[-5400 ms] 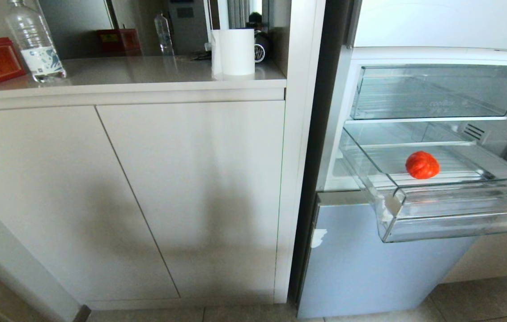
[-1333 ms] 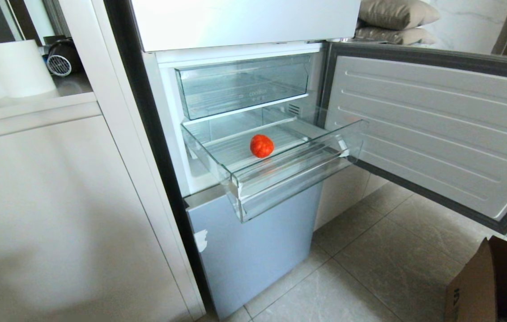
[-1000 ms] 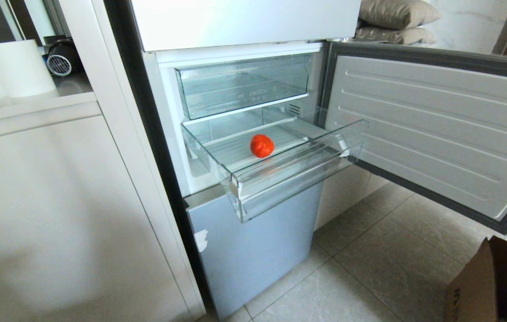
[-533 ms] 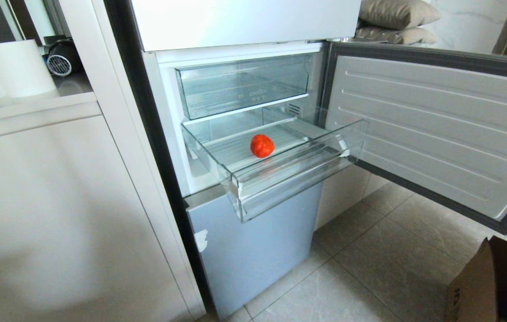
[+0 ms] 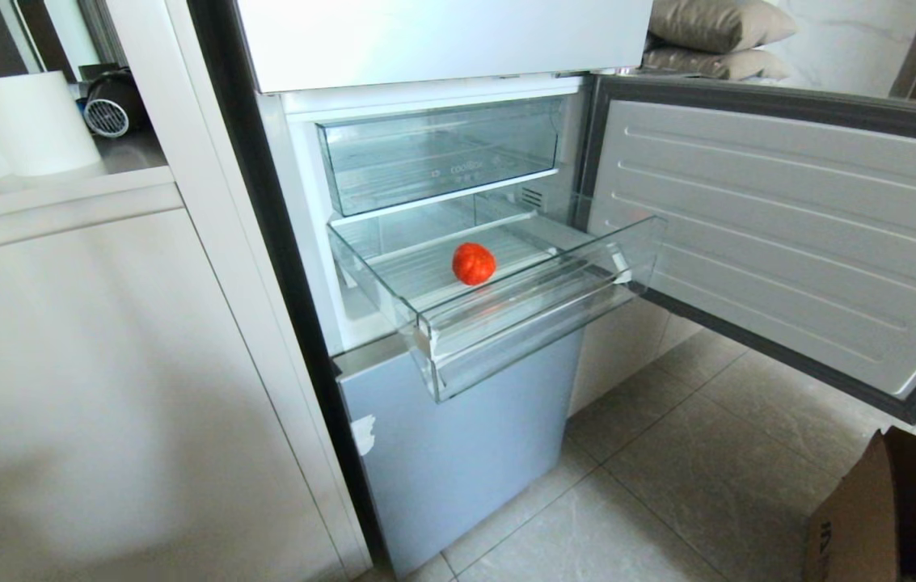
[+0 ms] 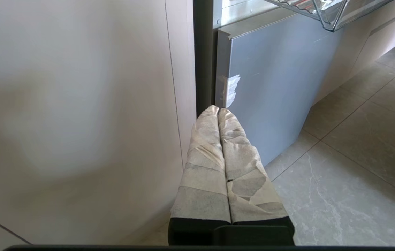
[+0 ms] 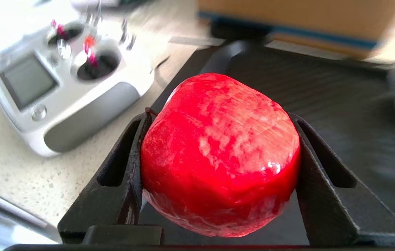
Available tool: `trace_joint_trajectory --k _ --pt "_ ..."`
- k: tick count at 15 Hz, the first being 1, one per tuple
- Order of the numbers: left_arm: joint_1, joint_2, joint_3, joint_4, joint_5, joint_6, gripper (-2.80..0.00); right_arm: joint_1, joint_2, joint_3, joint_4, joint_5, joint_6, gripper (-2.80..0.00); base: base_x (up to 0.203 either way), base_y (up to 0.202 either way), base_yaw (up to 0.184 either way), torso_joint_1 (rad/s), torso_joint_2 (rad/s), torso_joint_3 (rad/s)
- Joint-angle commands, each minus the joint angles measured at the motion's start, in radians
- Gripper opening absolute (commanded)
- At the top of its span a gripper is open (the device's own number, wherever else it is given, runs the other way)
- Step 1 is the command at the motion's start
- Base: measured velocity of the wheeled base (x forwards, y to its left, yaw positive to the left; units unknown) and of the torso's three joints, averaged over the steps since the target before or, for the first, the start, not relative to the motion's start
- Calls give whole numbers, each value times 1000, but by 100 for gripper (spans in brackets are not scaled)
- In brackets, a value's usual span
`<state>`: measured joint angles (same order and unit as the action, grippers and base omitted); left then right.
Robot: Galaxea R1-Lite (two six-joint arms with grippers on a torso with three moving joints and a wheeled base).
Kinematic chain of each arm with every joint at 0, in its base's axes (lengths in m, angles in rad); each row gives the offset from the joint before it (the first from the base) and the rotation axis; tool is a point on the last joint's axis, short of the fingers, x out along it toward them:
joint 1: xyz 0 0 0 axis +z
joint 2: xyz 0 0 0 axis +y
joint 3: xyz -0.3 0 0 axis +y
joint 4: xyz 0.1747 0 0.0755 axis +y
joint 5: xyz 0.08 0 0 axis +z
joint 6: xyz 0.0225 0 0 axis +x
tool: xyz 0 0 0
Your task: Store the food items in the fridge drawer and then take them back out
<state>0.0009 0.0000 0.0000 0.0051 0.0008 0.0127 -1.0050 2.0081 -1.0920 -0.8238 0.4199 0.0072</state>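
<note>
1. While the fridge door (image 5: 781, 234) stands swung wide, the fridge drawer (image 5: 522, 311) is pulled out of the cabinet, its clear front lip hanging over the grey lower panel (image 5: 458, 453)
2. One food item (image 5: 474, 263), a lumpy orange-red ball, sits on the ribbed floor of that drawer, left of centre and well back from the front lip
3. Above it the lettered clear drawer (image 5: 441, 153) is pushed in
4. The right gripper (image 7: 218, 181) is outside the head view; in its wrist view the black fingers (image 7: 120, 174) clamp a second red food item (image 7: 220, 153) from both sides, above a dark mat (image 7: 323, 90)
5. A white remote controller (image 7: 61, 83) lies on a speckled surface (image 7: 5, 167) beside the mat
6. The left gripper (image 6: 218, 109) is held well above the floor tiles (image 6: 350, 167), its taped fingers (image 6: 204, 160) pressed together on nothing, pointing at the seam between the cupboard (image 6: 78, 104) and the grey panel
7. A cardboard box (image 5: 894, 517) stands on the floor at the lower right of the head view
</note>
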Motion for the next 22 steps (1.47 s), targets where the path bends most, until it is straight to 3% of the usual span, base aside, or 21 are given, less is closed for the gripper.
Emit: trace_joint_trajectory --k 1,4,7,9,12,14,16,22 --pt "1 2 0 0 0 0 -280 -33 -180 75 20 -7 -1 -280 0 0 0 0 0 0" --pt "1 2 0 -1 0 0 -280 -82 -443 232 106 -7 3 -280 0 0 0 0 0 0" --pt "1 2 0 -1 -1 1 -280 -80 -724 414 148 22 20 -280 0 0 0 0 0 0" --pt "1 2 0 -1 -1 0 -280 -2 -878 541 158 43 15 -280 0 0 0 0 0 0" --pt "1 2 0 -1 1 0 -280 208 -1055 708 168 60 -17 -280 0 0 0 0 0 0" --pt "1 2 0 -1 1 1 -280 274 -1122 813 163 67 -85 -280 0 0 0 0 0 0" --pt "1 2 0 1 1 0 -280 287 -1152 891 152 69 -150 -280 0 0 0 0 0 0" --pt "1 2 0 0 0 0 -280 291 -1166 997 43 66 -158 -280 0 0 0 0 0 0"
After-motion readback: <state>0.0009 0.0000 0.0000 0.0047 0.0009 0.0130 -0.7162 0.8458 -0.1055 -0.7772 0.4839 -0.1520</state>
